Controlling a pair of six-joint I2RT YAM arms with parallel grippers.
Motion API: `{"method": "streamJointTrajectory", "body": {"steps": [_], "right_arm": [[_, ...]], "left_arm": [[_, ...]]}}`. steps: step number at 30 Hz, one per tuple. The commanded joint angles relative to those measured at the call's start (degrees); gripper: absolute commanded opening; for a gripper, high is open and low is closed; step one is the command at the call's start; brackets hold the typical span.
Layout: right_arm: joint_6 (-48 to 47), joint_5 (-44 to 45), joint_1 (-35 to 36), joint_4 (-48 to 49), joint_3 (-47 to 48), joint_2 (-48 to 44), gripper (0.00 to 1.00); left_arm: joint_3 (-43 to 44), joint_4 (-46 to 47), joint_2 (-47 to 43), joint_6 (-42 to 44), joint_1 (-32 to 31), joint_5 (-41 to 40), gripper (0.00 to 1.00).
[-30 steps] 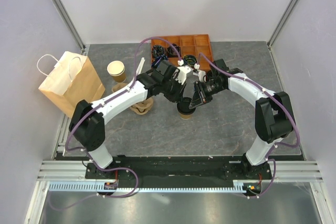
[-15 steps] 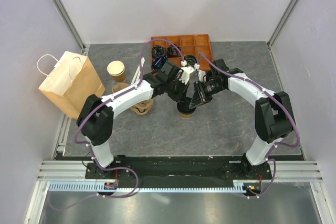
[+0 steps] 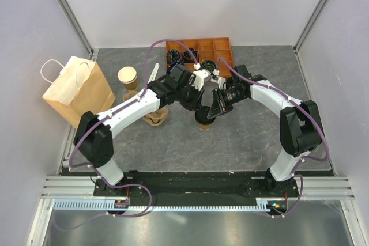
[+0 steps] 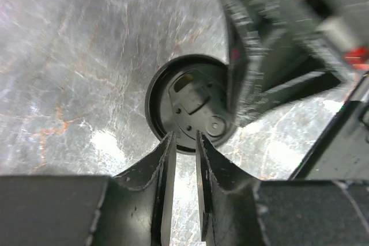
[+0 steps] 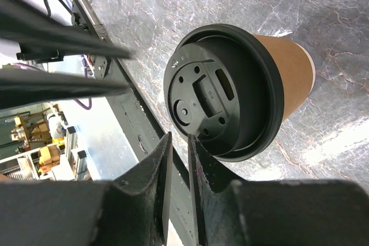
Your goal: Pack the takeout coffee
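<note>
Left elbow (image 3: 95, 141) swung outward, left tool (image 4: 185, 135), right tool (image 5: 179, 137) slit-narrow at kraft takeout coffee (image 5: 291, 67), round black lid (image 5: 213, 102), grip unclear

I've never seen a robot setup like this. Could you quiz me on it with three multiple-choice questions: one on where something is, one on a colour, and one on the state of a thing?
1. Seen from above, where does the paper bag stand on the table?
A) at the left edge
B) at the right edge
C) between the two arms

2. What colour is the lid on the takeout coffee?
A) white
B) red
C) black

3. The spare cup beside the bag is:
A) lying on its side
B) upright with no lid
C) capped

Answers:
1 A, the bag stands by the left wall.
2 C, the right wrist view shows a black lid on brown paper.
3 B, its pale inside shows from above.
</note>
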Motion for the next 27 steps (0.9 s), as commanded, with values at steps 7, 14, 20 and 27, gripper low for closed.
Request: {"method": "streamJointTrajectory", "body": {"steps": [7, 14, 20, 27], "right_arm": [[0.09, 1.74, 0.11, 0.96, 0.38, -0.61, 0.25], [0.09, 2.09, 0.11, 1.05, 0.47, 0.36, 0.25], [-0.09, 3.23, 0.11, 1.14, 0.12, 0.98, 0.25], [0.0, 3.76, 0.02, 1.49, -0.49, 0.72, 0.25]], "left_arm": [[8.2, 0.98, 1.12, -0.48, 0.03, -0.76, 0.28], [4.08, 3.71, 7.89, -1.89, 0.12, -0.76, 0.27], [-0.23, 4.06, 8.87, -1.63, 1.0, -0.77, 0.26], [5.03, 2.31, 0.53, -1.37, 3.11, 2.31, 0.28]]}}
